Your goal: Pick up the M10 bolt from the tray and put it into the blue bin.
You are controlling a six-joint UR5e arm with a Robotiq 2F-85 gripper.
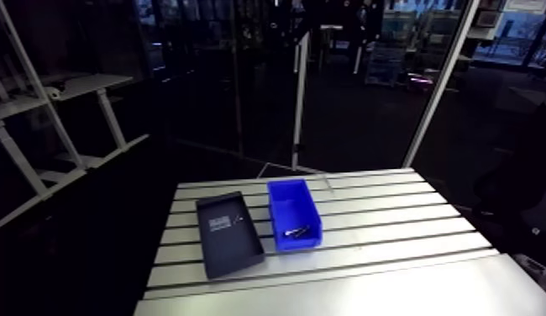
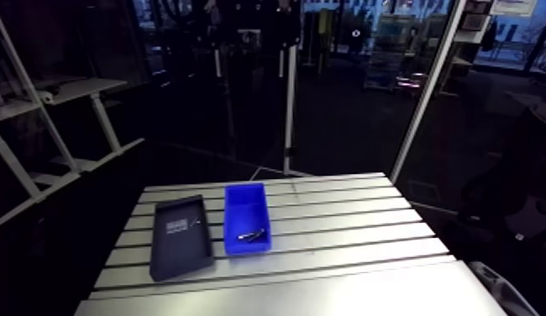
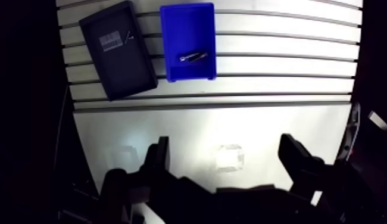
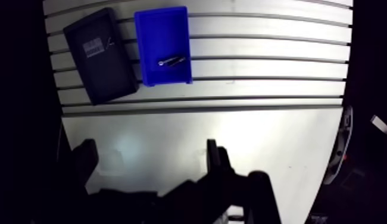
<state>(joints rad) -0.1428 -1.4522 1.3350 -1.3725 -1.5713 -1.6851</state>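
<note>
worktop (image 3: pixel 273 65): slotted aluminium, with a smooth, bright strip along the edge nearest the jaws.
tray (image 3: pixel 121 71): black and shallow, flat on the slots, just beside the bin with a thin gap between, turned slightly askew to it; pale label (image 3: pixel 109 42) on its floor towards the far end, and a tiny bright fleck (image 3: pixel 129 36) next to that, too small to tell what.
bin (image 3: pixel 187 24): blue, open-topped, upright on the slots, long side running along the tray's, ahead of the jaws and well apart from them.
jaws: spread wide, gripping nothing; dark fingers (image 3: pixel 158 158) over the smooth strip, well short of tray and bin.
bolt (image 3: pixel 193 57): inside the bin, lying flat on its floor in the half nearer the jaws, slanted across the width.
</note>
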